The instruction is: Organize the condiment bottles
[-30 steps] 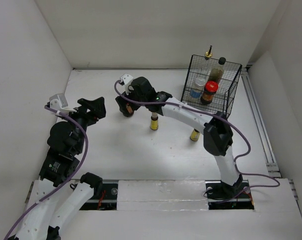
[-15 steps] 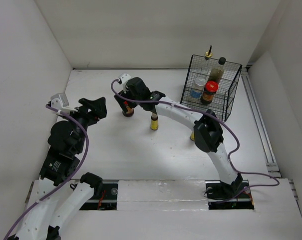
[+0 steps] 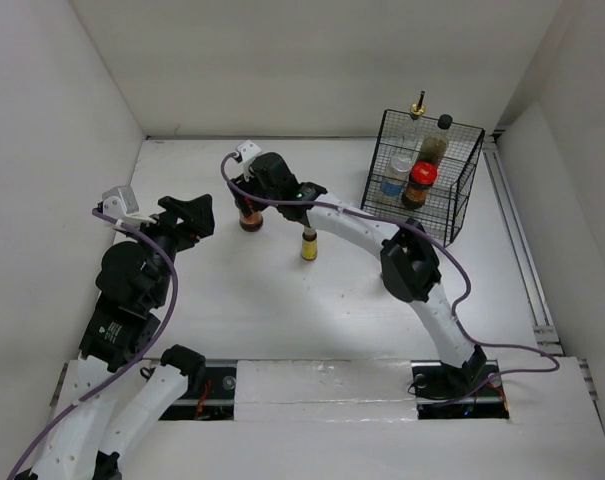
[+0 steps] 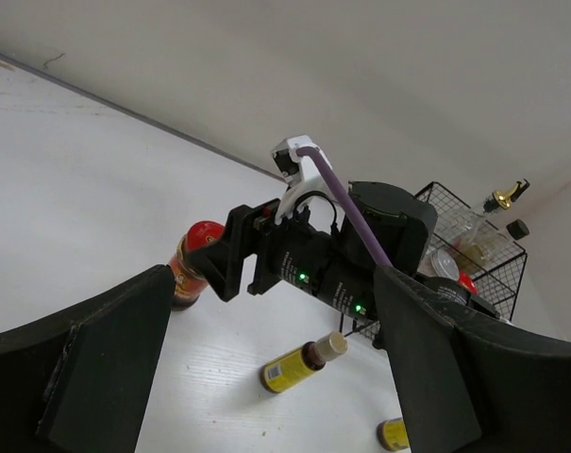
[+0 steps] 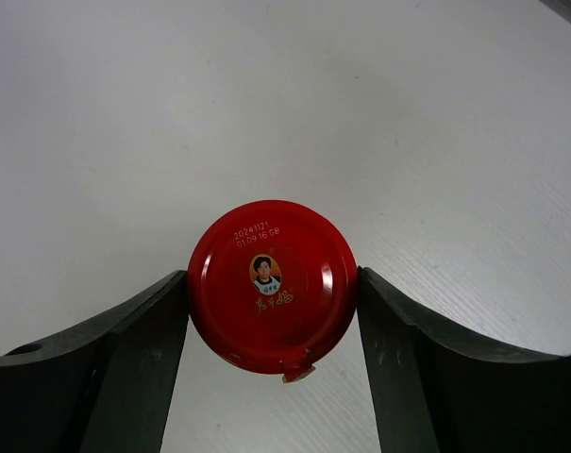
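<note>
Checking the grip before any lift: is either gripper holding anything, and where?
The right gripper clasps the red-lidded jar by the sides of its lid; the left gripper holds nothing.

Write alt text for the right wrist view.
A red-lidded jar, seen from straight above, stands between two black fingers that meet its lid on both sides with no gap showing. The lid bears a small portrait and printed digits. A white table fills the rest of the view.
</note>
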{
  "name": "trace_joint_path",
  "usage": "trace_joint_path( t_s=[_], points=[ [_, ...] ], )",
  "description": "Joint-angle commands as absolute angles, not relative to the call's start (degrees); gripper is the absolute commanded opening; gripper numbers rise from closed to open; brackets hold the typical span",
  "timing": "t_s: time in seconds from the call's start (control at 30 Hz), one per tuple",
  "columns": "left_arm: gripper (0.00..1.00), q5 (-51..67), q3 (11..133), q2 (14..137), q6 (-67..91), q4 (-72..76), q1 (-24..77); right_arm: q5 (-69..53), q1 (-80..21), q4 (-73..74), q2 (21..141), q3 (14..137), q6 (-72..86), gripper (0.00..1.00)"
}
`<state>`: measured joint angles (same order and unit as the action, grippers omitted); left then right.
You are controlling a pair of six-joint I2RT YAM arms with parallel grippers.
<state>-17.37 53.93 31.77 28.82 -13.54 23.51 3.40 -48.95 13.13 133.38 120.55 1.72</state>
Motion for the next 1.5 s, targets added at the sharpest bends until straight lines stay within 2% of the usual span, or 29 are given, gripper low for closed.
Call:
trace_joint_path(
  t_s=[0.0,0.23,0.37,0.5,0.7,1.07,1.47],
  points=[
    [0.82,-16.96,54.58,32.08,29.09,-11.6,23.29,-0.68,-47.55,3.36,124.38,117.78,5.62,0.56],
    [0.82,-16.96,54.58,32.08,28.56,-11.07,23.29,-14.3,-39.65,-13.52,106.81,106.8,16.42,0.54],
    [0.82,-16.96,54.05,31.55,28.56,-11.07,23.29,-17.92,-32.46,-19.68,96.7,96.18,21.44,0.54],
    [0.82,-16.35,54.05,31.55,28.56,-11.07,23.29,-16.7,-25.78,-20.21,86.16,84.76,22.5,0.53],
    [0.82,-15.82,54.58,32.17,28.56,-11.07,23.29,-13.36,-12.6,-9.52,70.87,78.58,20.05,0.5],
    [0.82,-15.82,54.58,32.17,28.56,-11.07,23.29,-6.6,3.68,2.02,66.88,78.05,15.21,0.5],
    [0.82,-15.82,54.58,32.17,28.56,-11.07,23.29,-2.02,7.47,1.5,73.03,81.3,11.87,0.5]
  ],
)
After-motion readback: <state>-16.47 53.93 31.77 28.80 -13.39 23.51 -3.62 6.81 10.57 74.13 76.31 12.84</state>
